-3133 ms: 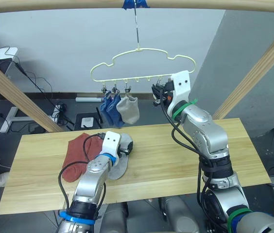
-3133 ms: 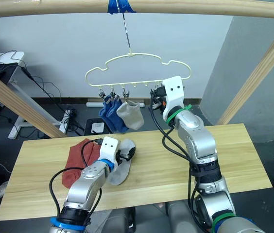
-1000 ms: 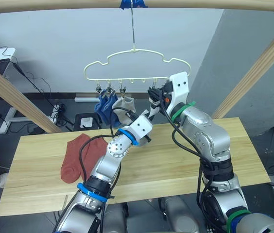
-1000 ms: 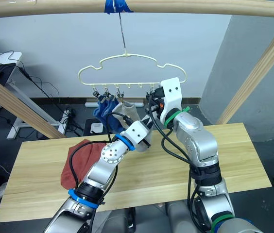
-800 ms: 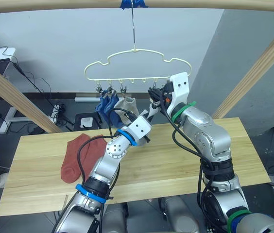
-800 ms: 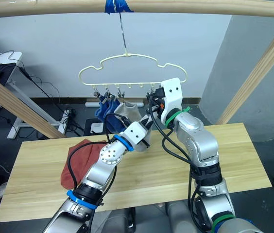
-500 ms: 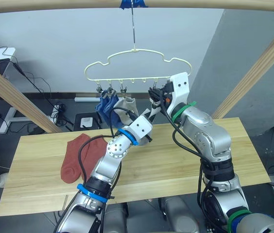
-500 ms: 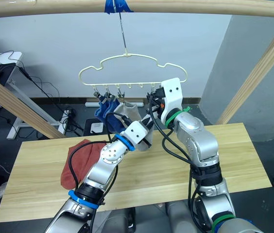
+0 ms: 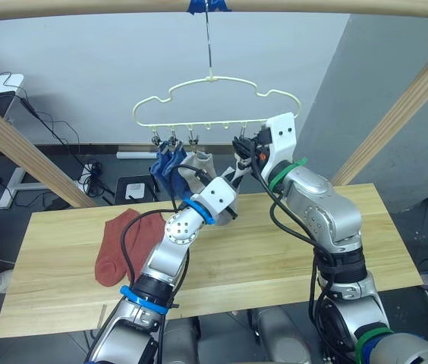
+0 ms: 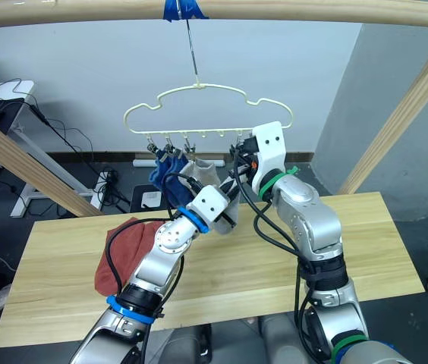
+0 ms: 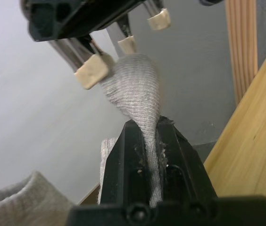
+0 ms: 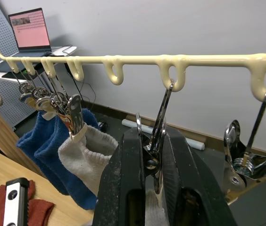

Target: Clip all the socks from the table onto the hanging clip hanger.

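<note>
My left gripper (image 11: 145, 136) is shut on a light grey sock (image 11: 135, 89) and holds it up just under the pale clip hanger (image 9: 199, 123). The sock's tip sits between the cream pads of a metal clip (image 11: 91, 70); whether the clip bites it I cannot tell. My right gripper (image 12: 153, 141) is shut on that clip (image 12: 159, 122), which hangs from the hanger's bar (image 12: 137, 60). Two blue socks (image 9: 165, 167) and a grey one (image 9: 197, 165) hang from clips further left. Two rust-red socks (image 9: 123, 243) lie on the table (image 9: 275, 258) at the left.
A wooden frame surrounds the table: a top bar (image 9: 313, 7) carrying the hanger's hook, and slanted posts at left (image 9: 24, 152) and right (image 9: 396, 114). A laptop (image 12: 29, 30) stands on a desk behind. Cables lie on the floor beyond the table.
My left gripper has risen a good way with the grey sock, closer to the clip held by the right gripper. The right arm has barely moved.
</note>
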### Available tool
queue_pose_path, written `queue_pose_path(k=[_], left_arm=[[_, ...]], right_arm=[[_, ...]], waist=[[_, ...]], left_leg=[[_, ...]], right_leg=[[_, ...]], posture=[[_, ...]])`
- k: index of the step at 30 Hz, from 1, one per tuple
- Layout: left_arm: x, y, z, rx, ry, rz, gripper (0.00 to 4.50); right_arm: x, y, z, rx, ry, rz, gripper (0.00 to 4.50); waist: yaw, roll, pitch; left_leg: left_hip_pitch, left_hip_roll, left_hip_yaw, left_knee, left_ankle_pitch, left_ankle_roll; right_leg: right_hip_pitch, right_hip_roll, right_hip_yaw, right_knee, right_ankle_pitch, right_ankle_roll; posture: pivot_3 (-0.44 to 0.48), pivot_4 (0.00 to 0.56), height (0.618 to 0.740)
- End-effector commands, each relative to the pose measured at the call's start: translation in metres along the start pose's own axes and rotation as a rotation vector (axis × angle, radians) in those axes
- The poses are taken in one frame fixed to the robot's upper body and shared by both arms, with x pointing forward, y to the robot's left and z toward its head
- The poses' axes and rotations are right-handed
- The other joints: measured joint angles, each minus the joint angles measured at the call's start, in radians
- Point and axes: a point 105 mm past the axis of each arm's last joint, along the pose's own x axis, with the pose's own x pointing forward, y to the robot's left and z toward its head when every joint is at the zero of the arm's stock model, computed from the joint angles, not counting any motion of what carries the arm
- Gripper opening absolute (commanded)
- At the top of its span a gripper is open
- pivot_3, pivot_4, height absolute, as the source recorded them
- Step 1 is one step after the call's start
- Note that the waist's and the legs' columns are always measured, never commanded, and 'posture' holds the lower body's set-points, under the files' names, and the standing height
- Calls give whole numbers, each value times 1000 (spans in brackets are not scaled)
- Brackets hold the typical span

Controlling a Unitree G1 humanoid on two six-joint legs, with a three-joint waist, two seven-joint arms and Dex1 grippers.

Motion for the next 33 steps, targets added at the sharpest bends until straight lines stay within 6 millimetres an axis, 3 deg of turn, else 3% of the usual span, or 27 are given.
queue_pose_path(k=[1,22,30,33], left_arm=[[3,3,17,4,-76,14,0],[12,16,32,-20,-124,73,0],[15,16,28,-23,-106,76,0],[16,16,25,-31,-88,74,0]], right_arm=[[-3,6,11,-14,-52,21,152],[-2,8,7,-1,-33,30,152],[-3,7,12,47,-48,29,2871],[-4,8,15,61,-57,37,2871]], waist=[[0,0,0],[0,0,0],[1,0,0],[1,0,0]], left_leg=[[0,0,0,0,0,0],[0,0,0,0,0,0],[-1,0,0,0,0,0],[-1,0,0,-1,0,0]], right_leg=[[0,0,0,0,0,0],[0,0,0,-1,-2,4],[0,0,0,-1,-2,4],[0,0,0,-1,-2,4]], posture=[[-216,275,740],[-207,269,740],[-207,261,740],[-205,262,740]])
